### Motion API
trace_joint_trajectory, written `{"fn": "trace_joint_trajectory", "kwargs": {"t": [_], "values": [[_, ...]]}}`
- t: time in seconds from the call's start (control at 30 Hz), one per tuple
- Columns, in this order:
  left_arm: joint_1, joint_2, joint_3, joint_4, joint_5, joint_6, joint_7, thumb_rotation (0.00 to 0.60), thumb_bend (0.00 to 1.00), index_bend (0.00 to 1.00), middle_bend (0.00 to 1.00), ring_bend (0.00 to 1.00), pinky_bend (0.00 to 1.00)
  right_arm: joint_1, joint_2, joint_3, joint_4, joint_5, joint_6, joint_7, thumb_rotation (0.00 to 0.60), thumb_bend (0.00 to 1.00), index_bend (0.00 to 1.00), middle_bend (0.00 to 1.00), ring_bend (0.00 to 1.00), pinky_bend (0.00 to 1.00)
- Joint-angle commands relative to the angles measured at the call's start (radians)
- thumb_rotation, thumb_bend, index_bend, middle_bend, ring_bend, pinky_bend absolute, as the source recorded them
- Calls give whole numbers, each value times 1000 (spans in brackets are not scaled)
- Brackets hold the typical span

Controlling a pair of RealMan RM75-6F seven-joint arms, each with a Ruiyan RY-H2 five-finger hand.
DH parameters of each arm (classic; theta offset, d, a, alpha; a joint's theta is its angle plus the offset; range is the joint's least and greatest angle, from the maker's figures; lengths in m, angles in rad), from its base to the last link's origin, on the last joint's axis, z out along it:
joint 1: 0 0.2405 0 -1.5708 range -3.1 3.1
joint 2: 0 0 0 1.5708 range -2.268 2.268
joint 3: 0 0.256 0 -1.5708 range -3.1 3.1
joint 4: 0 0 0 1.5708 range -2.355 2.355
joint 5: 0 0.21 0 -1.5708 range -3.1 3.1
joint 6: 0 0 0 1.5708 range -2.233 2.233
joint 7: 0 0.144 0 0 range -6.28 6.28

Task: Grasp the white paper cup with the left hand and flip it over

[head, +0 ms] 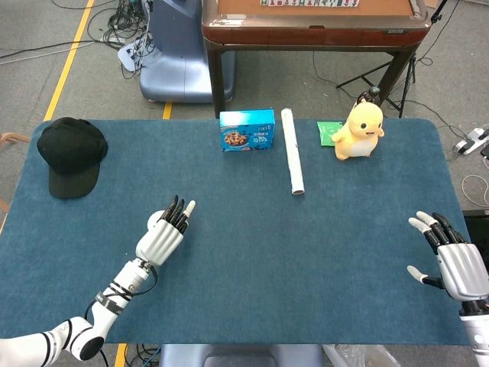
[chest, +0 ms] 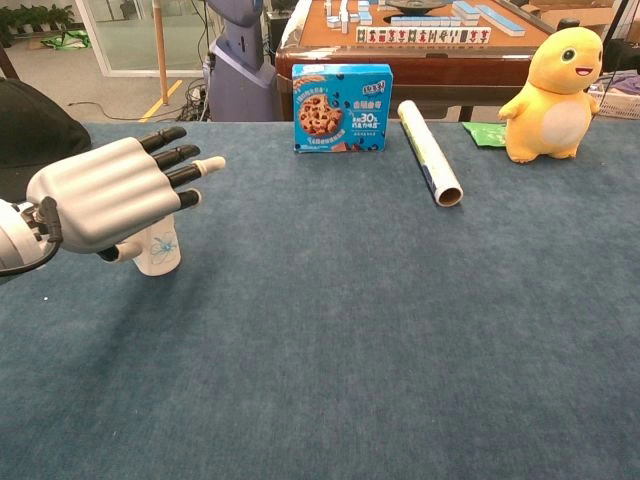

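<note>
**Left hand over the cup, grasp not yet made**

The white paper cup with a faint blue print stands on the blue felt-covered table in the near-left part of the scene, mouth apparently up, though its rim is hidden. The left hand sits over and in front of it, palm toward it, fingers stretched forward and slightly spread. Its thumb shows low beside the cup wall; whether it touches is unclear, and nothing looks gripped.

The likely trouble from here is a closure on too little cup. With the fingers reaching past it, curling them in could push the light cup over or crush its thin wall before the flip starts. A turn of the wrist with a loose hold could let it slip out.

The chest view shows the cup's lower body, print and the thumb beside it. The head view hides nearly all of it under the left hand, leaving only a white sliver.

The head view alone shows the right hand at the near-right edge, fingers spread, holding nothing. A black baseball cap lies at far left. Along the far side lie a blue cookie box, a white roll of film and a yellow plush duck, well apart from the cup.
</note>
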Motion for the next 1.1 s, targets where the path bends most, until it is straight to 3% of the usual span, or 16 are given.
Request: {"fn": "trace_joint_trajectory", "kwargs": {"t": [0.03, 0.67, 1.1], "values": [[1, 3, 4, -2, -7, 1, 7, 600, 196, 282, 0, 0, 0, 0, 0, 0, -1, 0, -1, -1, 600, 0, 207, 143, 73, 317], [6, 25, 37, -8, -36, 22, 109, 600, 196, 259, 0, 0, 0, 0, -1, -2, -3, -4, -2, -3, 600, 0, 207, 151, 74, 317], [5, 7, 42, 39, -14, 44, 61, 600, 196, 276, 0, 0, 0, 0, 0, -2, -3, -2, -2, -2, 600, 0, 207, 152, 75, 317]]}}
